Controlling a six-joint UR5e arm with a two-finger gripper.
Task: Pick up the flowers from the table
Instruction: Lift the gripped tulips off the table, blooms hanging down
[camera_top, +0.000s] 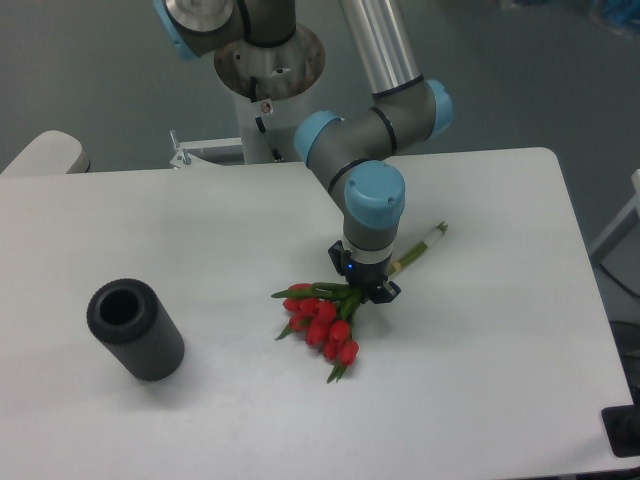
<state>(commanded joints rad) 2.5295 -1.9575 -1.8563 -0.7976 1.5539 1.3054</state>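
Red flowers (322, 322) on table (480, 380), hand (366, 291) gripping stems.
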